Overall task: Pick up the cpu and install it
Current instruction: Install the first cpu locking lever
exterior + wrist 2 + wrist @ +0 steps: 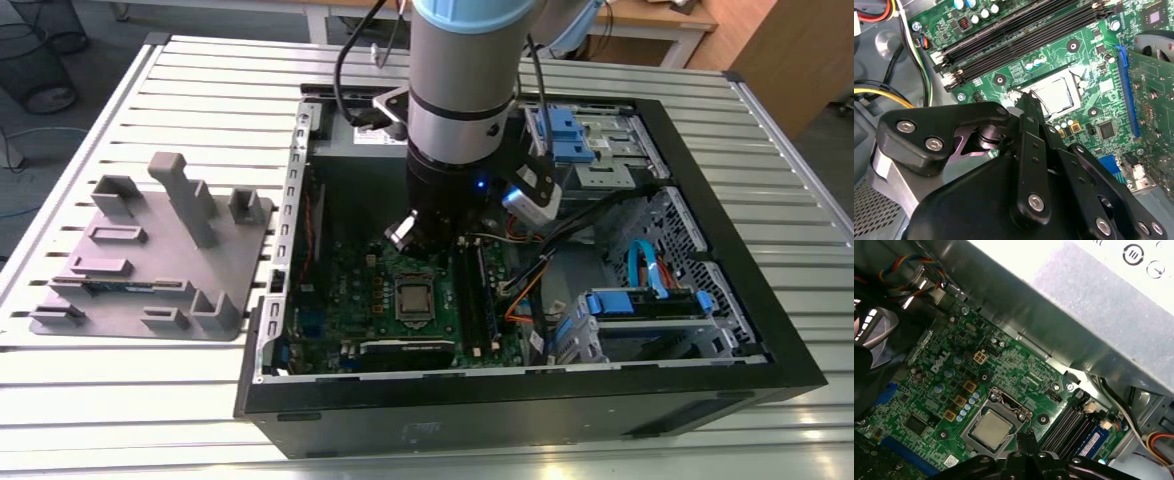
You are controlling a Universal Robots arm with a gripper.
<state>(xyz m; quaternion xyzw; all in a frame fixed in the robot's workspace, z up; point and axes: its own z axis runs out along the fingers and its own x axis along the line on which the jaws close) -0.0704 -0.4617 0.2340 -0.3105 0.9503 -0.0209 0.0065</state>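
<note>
The cpu (415, 297) lies flat in the socket on the green motherboard (350, 290) inside the open computer case, its silver top showing in both wrist views (1054, 96) (990, 429). My gripper (435, 243) hangs just above the board on the arm, with its tips close beside one edge of the socket. The black fingers meet in a single narrow tip in both wrist views (1027, 101) (1026, 438). The gripper is shut and nothing shows between the fingers. I cannot tell whether the tip touches the socket frame.
A grey plastic tray (147, 255) with upright posts stands on the slatted table at the exterior view's left. Black memory slots (1019, 35) run beside the socket. A grey metal box (1079, 315), coloured cables (889, 92) and a blue-clipped drive cage (647, 300) crowd the case.
</note>
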